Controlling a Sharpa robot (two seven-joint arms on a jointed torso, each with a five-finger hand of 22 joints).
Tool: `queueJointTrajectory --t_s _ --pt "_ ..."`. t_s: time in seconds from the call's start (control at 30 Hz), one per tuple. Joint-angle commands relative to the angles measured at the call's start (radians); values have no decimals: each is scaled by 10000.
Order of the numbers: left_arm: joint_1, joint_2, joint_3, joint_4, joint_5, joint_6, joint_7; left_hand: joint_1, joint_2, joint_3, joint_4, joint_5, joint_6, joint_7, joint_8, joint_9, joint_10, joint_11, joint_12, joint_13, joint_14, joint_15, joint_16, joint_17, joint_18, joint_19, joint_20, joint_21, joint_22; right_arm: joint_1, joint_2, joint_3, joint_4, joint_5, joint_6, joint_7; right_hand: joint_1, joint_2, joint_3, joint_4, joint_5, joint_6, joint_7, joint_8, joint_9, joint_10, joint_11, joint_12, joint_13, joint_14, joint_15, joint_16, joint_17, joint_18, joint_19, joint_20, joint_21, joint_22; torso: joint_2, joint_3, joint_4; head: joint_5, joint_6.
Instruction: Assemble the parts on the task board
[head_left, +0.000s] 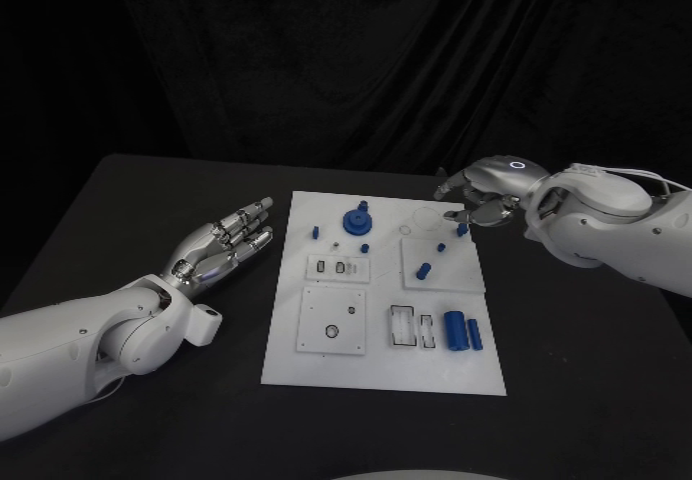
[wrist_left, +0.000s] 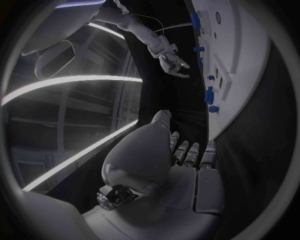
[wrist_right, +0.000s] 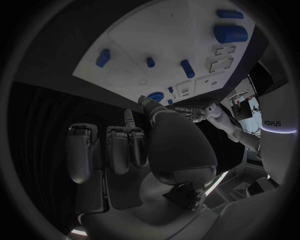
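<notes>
Left robot hand (head_left: 231, 243) spread, empty, right robot hand (head_left: 476, 205) curled, empty, near task board (head_left: 378, 372).

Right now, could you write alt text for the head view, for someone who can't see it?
A white task board with small blue parts lies on a black table. The robot's left hand hovers open beside the board's left edge, fingers extended; its right hand hovers at the far right corner, holding nothing visible.

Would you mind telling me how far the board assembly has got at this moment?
Little looks done: small blue parts lie loose on the white task board, and two blue cylinders rest near its front right. Nothing is in hand: the left hand is spread beside the board, and the right hand hovers at the far right corner holding nothing. Nearly all assembly remains.
</notes>
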Motion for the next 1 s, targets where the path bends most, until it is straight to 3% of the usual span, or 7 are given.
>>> queueJointTrajectory --t_s 0.03,0.17,0.3,0.43,0.67,1.0 --pt "-17 61 7 2 -19 92 1051 -21 83 54 -4 43 7 74 49 11 3 51 31 8 -2 54 -35 -10 85 8 63 61 16 -72 -349 -15 78 -2 34 -310 -11 -112 -23 79 -8 35 23 -55 18 1043 -5 26 2634 1028 -50 29 2634 -196 758 -86 86 2469 -9 -28 27 10 -13" --pt "-24 79 7 -13 -19 107 1052 -21 83 54 -4 43 7 74 49 11 3 51 31 8 -2 54 -35 -10 85 8 63 61 16 -146 -606 -29 -7 -2 -23 -324 -13 -167 -90 168 -8 -9 19 -77 25 1043 -2 26 2634 1028 -45 29 2634 -212 797 -83 148 2490 33 -6 17 9 -17" --pt "-33 105 7 -32 -19 122 1056 -24 85 57 -4 43 -6 75 47 9 -1 50 30 7 -4 56 -36 -11 85 8 64 61 16 -258 -716 -37 -194 -2 -48 -337 -4 -207 -136 235 -6 -101 12 -107 19 1043 -4 26 2634 1028 -46 29 2634 -214 802 -81 156 2493 59 5 63 -62 -30" --pt "-43 116 7 -39 -19 141 1058 -30 89 62 -2 43 1 76 47 10 -4 47 29 6 -4 60 -36 -11 85 6 66 59 14 -358 -674 -40 -378 -2 -39 -343 3 -221 -157 270 -4 -154 11 -119 15 1043 -6 26 2634 1028 -45 29 2634 -212 798 -81 149 2490 51 -8 115 -87 -53" --pt "-53 94 7 -30 -19 153 1055 -30 89 62 -2 43 1 76 47 10 -4 47 29 6 -4 60 -36 -11 85 6 66 59 14 -535 -489 -41 -649 -2 -15 -342 6 -238 -174 292 -5 -171 16 -116 17 1043 -3 26 2634 1028 -46 29 2634 -205 781 -80 122 2480 60 -13 100 -62 -69" --pt "-62 70 7 -30 -19 171 1047 -39 95 75 -4 44 -16 78 44 7 -8 44 28 5 -4 70 -36 -11 84 3 70 57 13 -675 -228 -42 -956 -2 -20 -451 29 -320 -278 440 -2 -11 77 -5 122 1043 44 26 2634 1028 -11 29 2634 -187 738 -59 53 2455 45 -23 127 -73 -132"
